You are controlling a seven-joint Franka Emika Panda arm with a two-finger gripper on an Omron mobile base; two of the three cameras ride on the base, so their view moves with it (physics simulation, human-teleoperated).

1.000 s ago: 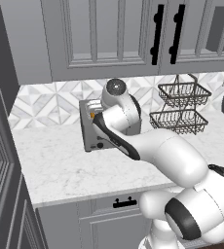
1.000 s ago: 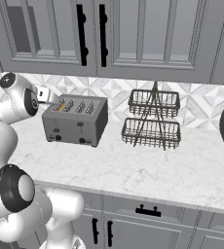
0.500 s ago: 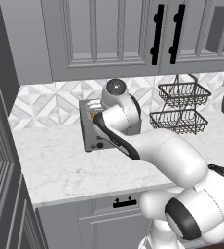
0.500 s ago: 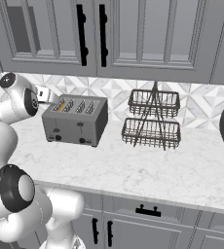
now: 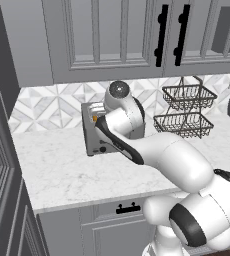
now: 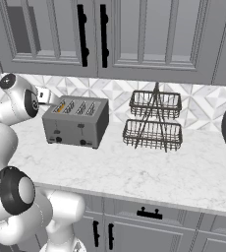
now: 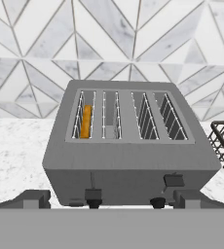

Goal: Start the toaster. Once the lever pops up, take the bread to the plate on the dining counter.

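I'm hovering my gripper (image 7: 112,202), jaws spread and empty, before the toaster (image 7: 128,146) on the surface (image 6: 149,170), with the bread (image 7: 86,121) in its leftmost slot; waiting for the pop and carrying the bread both remain.

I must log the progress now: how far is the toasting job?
Done: the bread sits in the leftmost slot of the toaster. In hand: the open end effector faces the toaster front, holding nothing. Left: wait for the pop, carry the bread to the plate.
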